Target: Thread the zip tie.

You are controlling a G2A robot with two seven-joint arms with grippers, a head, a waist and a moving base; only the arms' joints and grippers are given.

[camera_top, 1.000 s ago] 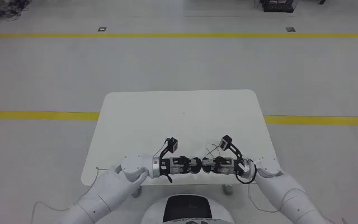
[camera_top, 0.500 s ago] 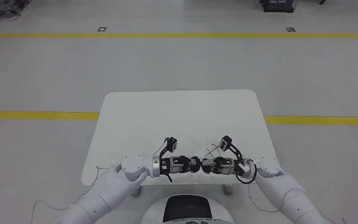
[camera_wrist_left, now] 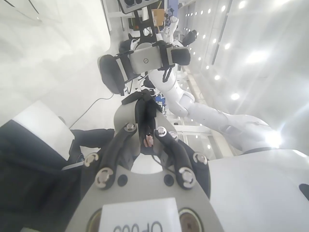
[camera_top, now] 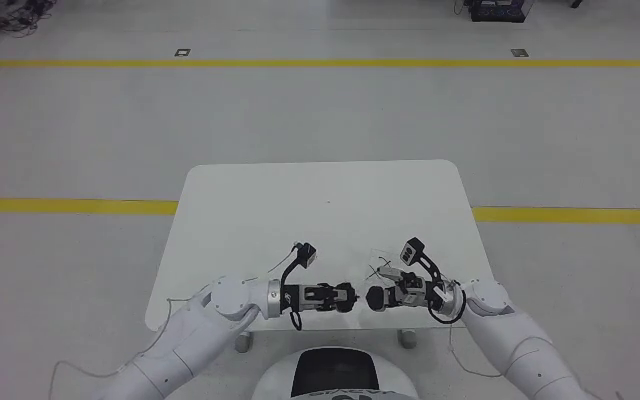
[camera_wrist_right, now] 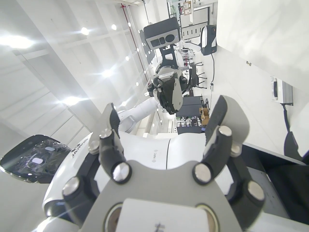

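The zip tie [camera_top: 380, 268] shows as thin dark strands lying on the white table [camera_top: 320, 200], just beyond my two grippers near the front edge. In the left wrist view, thin dark lines [camera_wrist_left: 7, 1] on the table look like the same tie. My left gripper [camera_top: 346, 297] is shut, its black pads pressed together [camera_wrist_left: 144, 112]; I cannot make out anything held between them. My right gripper [camera_top: 374, 297] faces it across a small gap and is open, fingers [camera_wrist_right: 113, 119] spread wide with nothing between them. Each wrist view shows the other gripper: the right [camera_wrist_left: 144, 60] and the left [camera_wrist_right: 169, 95].
Both arms hover over the table's front edge [camera_top: 300, 325]. The far part of the tabletop [camera_top: 320, 190] is bare white surface. Yellow floor lines [camera_top: 90, 206] run past either side of the table.
The two grippers, touching tip to tip a second ago, have drawn apart, leaving a small gap. Both have shifted slightly sideways.
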